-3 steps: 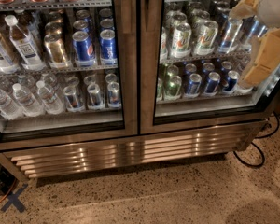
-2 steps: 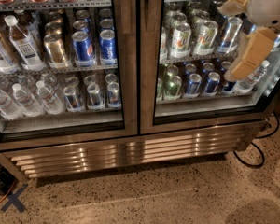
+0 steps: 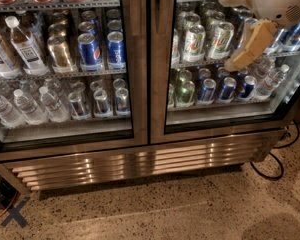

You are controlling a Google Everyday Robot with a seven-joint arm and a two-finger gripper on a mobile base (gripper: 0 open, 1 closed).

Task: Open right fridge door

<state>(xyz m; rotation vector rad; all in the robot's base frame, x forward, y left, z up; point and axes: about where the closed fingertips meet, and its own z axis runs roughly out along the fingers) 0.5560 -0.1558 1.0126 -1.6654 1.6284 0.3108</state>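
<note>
The right fridge door point(image 3: 159, 99) has a brushed steel frame and a black rim around its glass. It stands shut, with cans and small bottles behind the pane. My gripper point(image 3: 232, 30), white with tan fingers point(image 3: 250, 46), hangs at the upper right in front of the door's glass, over the can shelves. Its fingers are spread open and hold nothing. The left door point(image 3: 138, 84), with water bottles behind its pane, is shut too.
A steel vent grille point(image 3: 140, 165) runs along the fridge's base. A black cable point(image 3: 271, 170) loops on the speckled floor at the right. A dark blue cross mark point(image 3: 15, 212) lies on the floor at the lower left.
My gripper has moved left from the right edge of view, further across the right door's glass. The doors have not moved.
</note>
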